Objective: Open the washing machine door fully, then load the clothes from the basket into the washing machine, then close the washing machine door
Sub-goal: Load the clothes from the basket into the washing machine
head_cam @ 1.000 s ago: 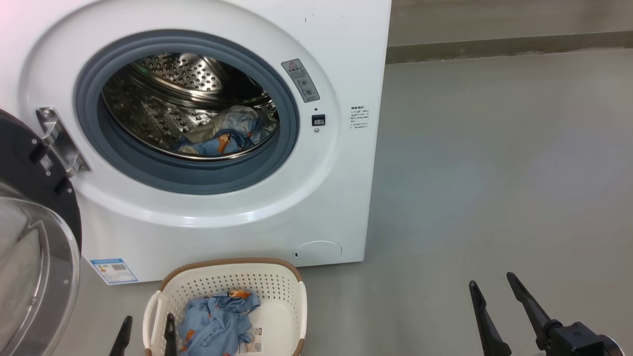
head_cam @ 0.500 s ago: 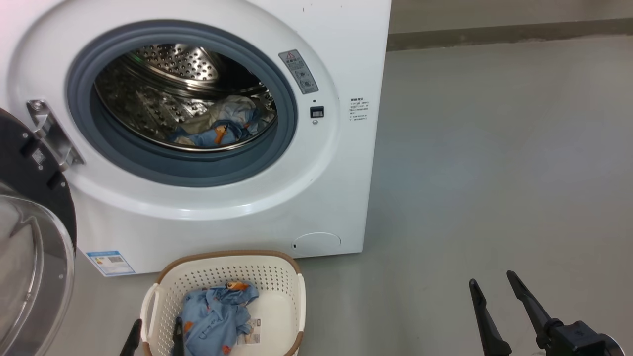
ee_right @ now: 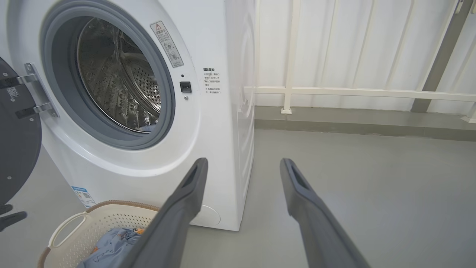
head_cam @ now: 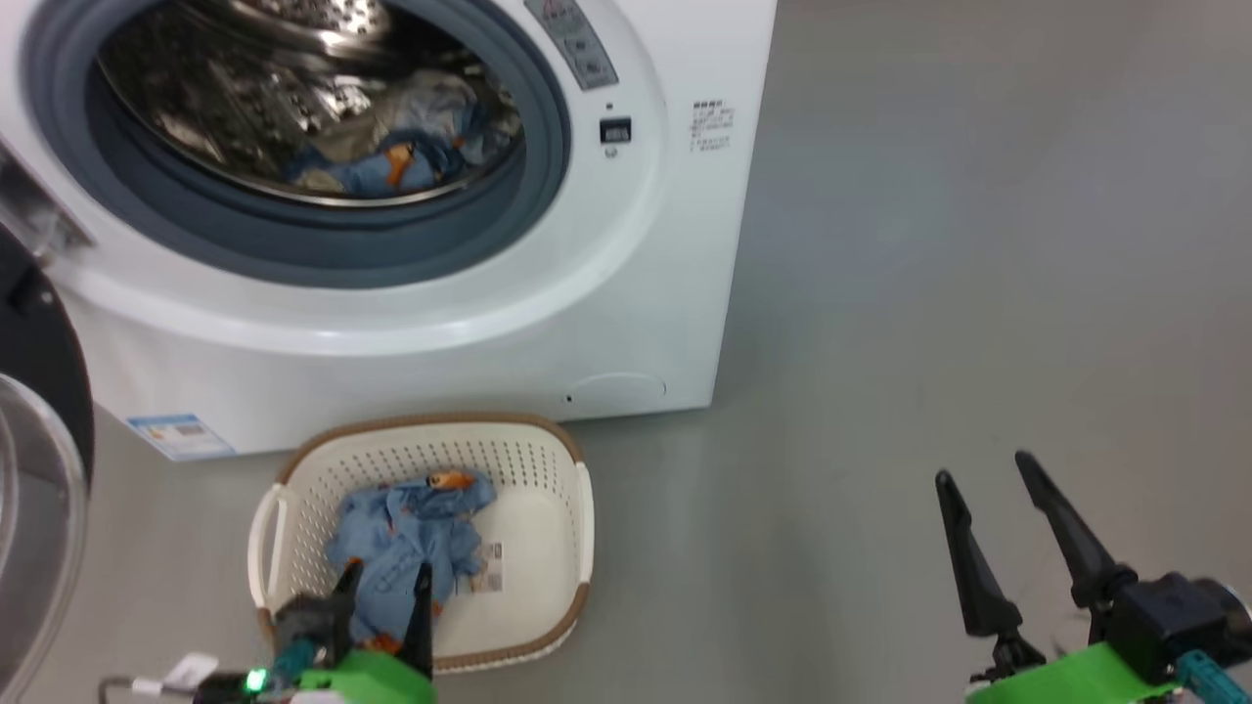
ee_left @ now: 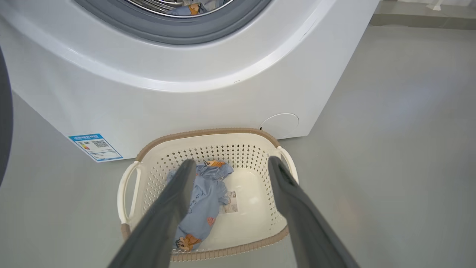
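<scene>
Since one second ago the head camera has tilted down. The left end effector (head_cam: 385, 577) has advanced from the left rim of the basket (head_cam: 559, 508) to above the light blue garment (head_cam: 401, 528) lying in it. Its fingers stand wide and hold nothing. The right end effector (head_cam: 984, 471) is wide and idle over the floor (head_cam: 978, 244). Other clothes (head_cam: 391, 161) lie inside the washing machine (head_cam: 440, 332). The washing machine door (head_cam: 49, 391) stands open at left. Loading appears partly done, with descent and grasp judged next.

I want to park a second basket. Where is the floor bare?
Bare floor runs right of the washing machine and basket, out to the right gripper. Crowded on the left: the open door flanks the basket, with the left gripper over it.
</scene>
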Robot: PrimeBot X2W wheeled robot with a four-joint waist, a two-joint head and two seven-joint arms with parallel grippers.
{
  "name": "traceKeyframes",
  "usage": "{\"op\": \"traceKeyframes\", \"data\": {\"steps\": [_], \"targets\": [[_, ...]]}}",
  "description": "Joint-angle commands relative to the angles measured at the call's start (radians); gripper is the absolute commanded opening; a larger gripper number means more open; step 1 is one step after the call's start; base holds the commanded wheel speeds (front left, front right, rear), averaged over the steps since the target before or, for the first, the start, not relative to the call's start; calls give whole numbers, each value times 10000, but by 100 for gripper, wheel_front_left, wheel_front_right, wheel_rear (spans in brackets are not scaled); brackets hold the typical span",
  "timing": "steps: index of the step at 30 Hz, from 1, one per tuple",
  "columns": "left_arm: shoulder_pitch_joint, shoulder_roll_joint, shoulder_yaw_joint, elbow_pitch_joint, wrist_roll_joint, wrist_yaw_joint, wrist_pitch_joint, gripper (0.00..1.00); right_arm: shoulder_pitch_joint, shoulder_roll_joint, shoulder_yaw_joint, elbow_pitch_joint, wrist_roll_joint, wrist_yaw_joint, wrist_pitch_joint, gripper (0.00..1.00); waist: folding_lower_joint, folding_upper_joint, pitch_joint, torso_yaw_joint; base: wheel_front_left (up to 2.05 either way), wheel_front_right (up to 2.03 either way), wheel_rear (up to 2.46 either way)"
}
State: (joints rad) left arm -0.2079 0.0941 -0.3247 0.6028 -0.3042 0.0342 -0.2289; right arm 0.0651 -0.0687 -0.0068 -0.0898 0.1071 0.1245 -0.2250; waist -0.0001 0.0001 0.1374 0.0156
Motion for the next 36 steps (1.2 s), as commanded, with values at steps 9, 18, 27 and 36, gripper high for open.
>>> {"op": "traceKeyframes", "data": {"steps": [9, 18, 27, 36], "targets": [[-3614, -260, 22, 3145, -301, -762, -122, 100, -1569, -235, 422, -653, -102, 62, -235, 100, 1, -1, 3582, -308, 0, 0, 0], [-6193, 324, 69, 5650, -384, -1087, 598, 100, -2909, -116, 859, -668, 38, 62, -357, 100, 1, -1, 5752, -972, 0, 0, 0], [-7447, 1489, -12, 6615, -205, -406, 1738, 100, -3757, 125, 1194, -880, 412, 62, -365, 100, 1, -1, 7465, -1755, 0, 0, 0], [-8316, 2449, -716, 6762, 506, -4, 2562, 100, -4240, 181, 1539, -876, 1070, 62, -366, 100, 1, -1, 8497, -2360, 0, 0, 0]]}}
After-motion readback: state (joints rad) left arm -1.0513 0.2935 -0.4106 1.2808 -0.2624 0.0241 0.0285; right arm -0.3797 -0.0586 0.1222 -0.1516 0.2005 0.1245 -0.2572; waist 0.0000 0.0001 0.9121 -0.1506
